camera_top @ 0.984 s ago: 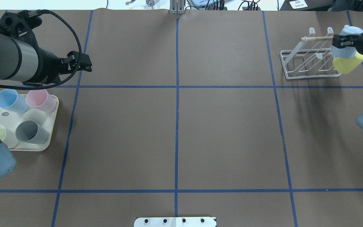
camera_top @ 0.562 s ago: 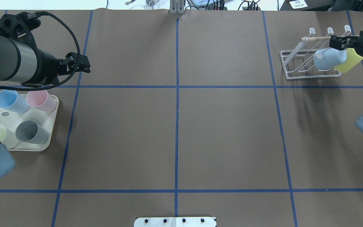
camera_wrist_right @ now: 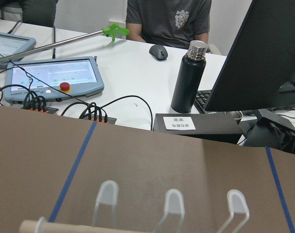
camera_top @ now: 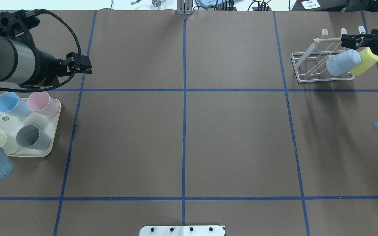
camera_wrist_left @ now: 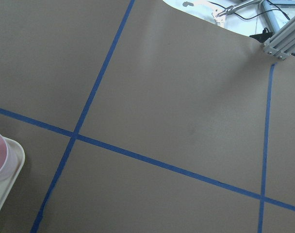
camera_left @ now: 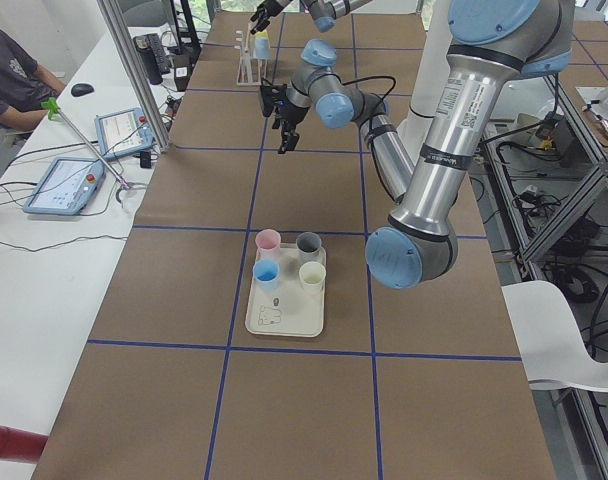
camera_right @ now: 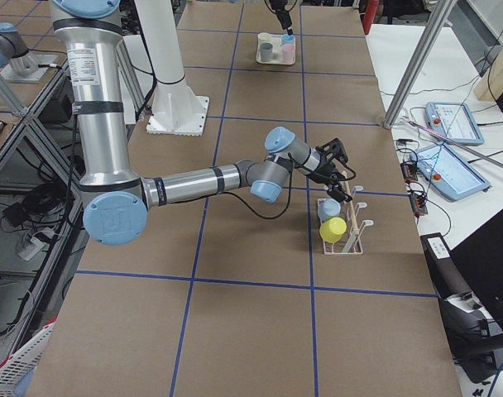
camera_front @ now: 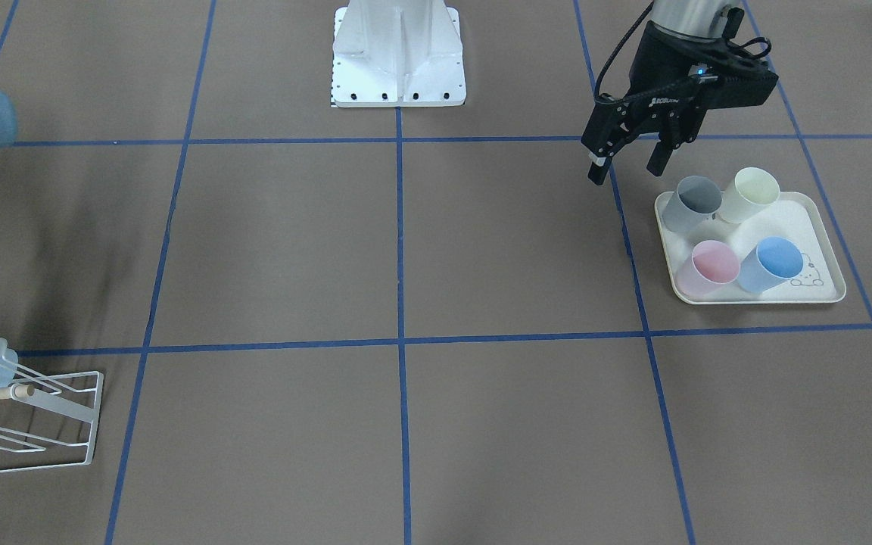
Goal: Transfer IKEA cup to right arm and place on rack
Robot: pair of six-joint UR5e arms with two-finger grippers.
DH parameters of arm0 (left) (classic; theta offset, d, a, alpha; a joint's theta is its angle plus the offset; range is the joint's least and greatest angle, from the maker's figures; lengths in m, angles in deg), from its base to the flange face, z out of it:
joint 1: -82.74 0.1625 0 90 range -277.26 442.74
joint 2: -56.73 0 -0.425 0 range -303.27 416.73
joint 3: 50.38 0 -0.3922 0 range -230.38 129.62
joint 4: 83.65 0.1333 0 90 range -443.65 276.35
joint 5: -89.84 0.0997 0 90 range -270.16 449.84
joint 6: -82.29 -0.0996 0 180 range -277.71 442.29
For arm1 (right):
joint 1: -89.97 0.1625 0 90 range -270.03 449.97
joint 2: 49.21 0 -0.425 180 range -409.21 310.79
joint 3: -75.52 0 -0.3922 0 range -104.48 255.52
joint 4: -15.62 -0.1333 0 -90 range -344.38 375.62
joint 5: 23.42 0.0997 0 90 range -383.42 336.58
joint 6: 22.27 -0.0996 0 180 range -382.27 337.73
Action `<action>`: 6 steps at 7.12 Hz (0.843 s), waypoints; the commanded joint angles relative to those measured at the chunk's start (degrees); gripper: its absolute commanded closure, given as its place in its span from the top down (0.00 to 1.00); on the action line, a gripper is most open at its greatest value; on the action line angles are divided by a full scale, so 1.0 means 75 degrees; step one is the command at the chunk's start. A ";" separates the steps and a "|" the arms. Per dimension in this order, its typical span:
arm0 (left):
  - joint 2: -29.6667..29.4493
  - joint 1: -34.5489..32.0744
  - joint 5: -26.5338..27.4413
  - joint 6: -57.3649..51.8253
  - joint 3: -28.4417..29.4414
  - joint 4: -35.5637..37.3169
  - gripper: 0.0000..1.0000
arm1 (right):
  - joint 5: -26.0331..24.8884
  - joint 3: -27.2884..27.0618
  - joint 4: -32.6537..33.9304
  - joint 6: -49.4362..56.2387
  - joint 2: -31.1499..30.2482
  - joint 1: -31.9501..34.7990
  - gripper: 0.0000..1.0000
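Scanning from the left, you see a cream tray (camera_top: 15, 126) holding four cups (camera_top: 33, 137), with the left tool (camera_front: 627, 165) hanging beside it over the desk (camera_top: 235, 141), spread wide and empty. At far right the light blue IKEA cup (camera_top: 343, 62) rests tilted on the white wire rack (camera_top: 313, 79), just beside a yellow cup (camera_top: 367, 60). The right tool (camera_top: 351, 41) hovers above it; you cannot tell its spread.

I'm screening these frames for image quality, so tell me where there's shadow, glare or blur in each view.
Overhead exterior: even light, a soft broad shadow on the table beside the rack. Exterior front-facing: a similar diffuse shadow at its left; the white base plate is bright. Right wrist-mounted: the prong caps look soft, the desk behind sharper. Left wrist-mounted: sharp, no glare.
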 commanded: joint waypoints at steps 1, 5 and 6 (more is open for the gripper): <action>0.0003 -0.1061 -0.1092 -0.1529 -0.0014 0.0752 1.00 | 0.1107 -0.1368 0.1494 -0.0007 -0.0025 0.0479 1.00; 0.0949 -0.2540 -0.2638 -0.5489 0.0918 0.1402 1.00 | 0.2501 -0.2548 0.2873 -0.1683 0.0557 0.0445 1.00; 0.1138 -0.2764 -0.3015 -0.5928 0.1364 0.1286 1.00 | 0.2783 -0.2582 0.2873 -0.2402 0.0897 0.0328 1.00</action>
